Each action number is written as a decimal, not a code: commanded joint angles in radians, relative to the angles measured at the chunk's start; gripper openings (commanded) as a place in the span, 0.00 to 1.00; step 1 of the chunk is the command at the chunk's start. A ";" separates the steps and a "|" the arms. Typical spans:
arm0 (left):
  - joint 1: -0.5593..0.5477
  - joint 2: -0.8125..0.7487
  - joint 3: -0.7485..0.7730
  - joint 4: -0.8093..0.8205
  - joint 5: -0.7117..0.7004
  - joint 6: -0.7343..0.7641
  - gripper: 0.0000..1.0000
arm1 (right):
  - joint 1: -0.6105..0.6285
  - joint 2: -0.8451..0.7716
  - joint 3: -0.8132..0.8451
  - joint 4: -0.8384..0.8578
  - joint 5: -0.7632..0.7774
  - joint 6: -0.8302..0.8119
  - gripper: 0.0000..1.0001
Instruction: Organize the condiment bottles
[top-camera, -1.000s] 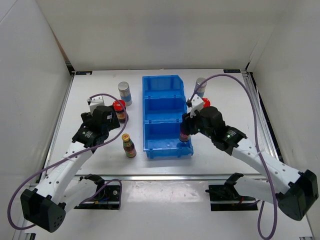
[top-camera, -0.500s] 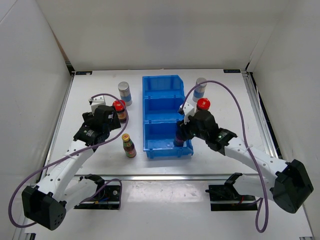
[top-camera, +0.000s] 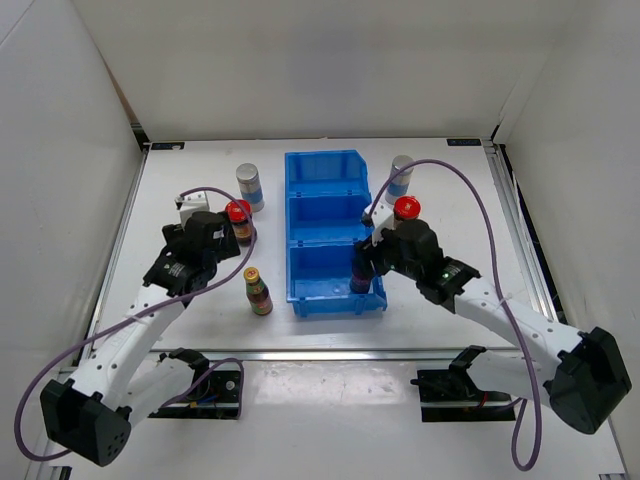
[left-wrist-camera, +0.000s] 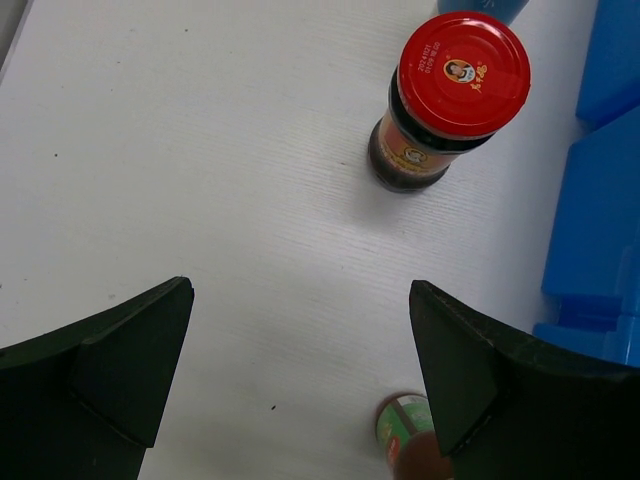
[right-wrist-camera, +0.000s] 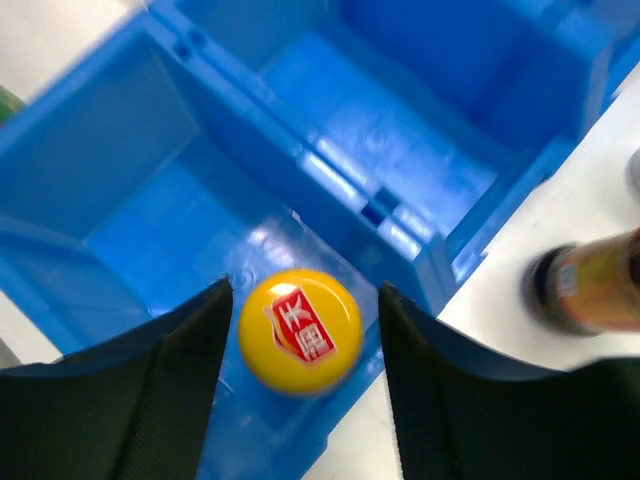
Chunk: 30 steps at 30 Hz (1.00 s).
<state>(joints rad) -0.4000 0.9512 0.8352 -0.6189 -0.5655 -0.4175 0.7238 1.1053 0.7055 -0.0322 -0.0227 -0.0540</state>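
Straddling the yellow-capped bottle (right-wrist-camera: 300, 330) over the bin (right-wrist-camera: 330, 190), right pincer (right-wrist-camera: 304, 300) shows no clear grip; tilted release could topple it. Left pincer (left-wrist-camera: 300, 300) gapes.

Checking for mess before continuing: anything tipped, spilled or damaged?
Nothing stands out: the yellow-capped bottle stands upright in the near compartment of the blue bin, flanked by the right gripper, and nothing on the table looks tipped or spilled.
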 joint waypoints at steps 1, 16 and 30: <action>0.004 -0.048 0.016 0.016 -0.013 0.031 1.00 | -0.001 -0.067 0.043 0.092 -0.011 -0.043 0.66; -0.028 -0.320 0.184 0.087 0.103 0.068 1.00 | -0.001 -0.133 0.294 -0.094 0.349 0.041 1.00; -0.028 -0.617 -0.180 0.179 0.544 0.190 1.00 | -0.001 -0.286 0.198 -0.081 0.325 0.178 1.00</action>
<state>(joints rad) -0.4252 0.2768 0.6701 -0.4225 -0.0906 -0.2523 0.7216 0.8284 0.9440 -0.1257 0.3061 0.0582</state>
